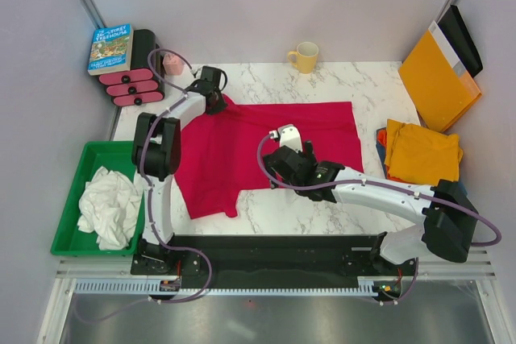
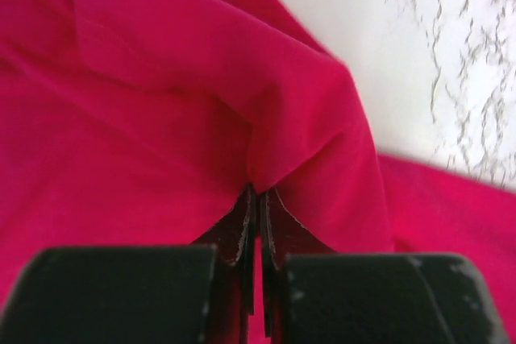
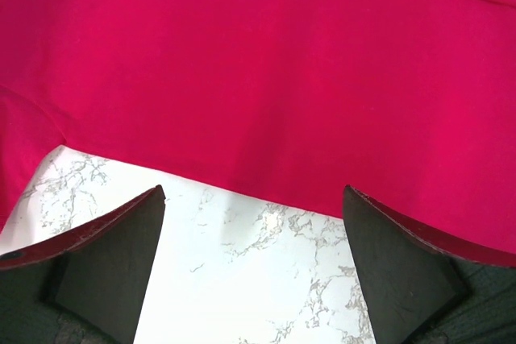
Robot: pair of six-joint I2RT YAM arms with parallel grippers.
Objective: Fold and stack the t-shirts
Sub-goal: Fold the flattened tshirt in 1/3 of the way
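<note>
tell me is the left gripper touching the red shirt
Touching. The left wrist view shows the left gripper shut on a raised fold of the red t-shirt, with the cloth pinched between its jaws.

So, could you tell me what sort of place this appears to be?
Probably a robot test cell: plain white panels enclose a marble-look table, the left arm and right arm are bolted to a rail at its near edge, and a red shirt lies spread out.
</note>
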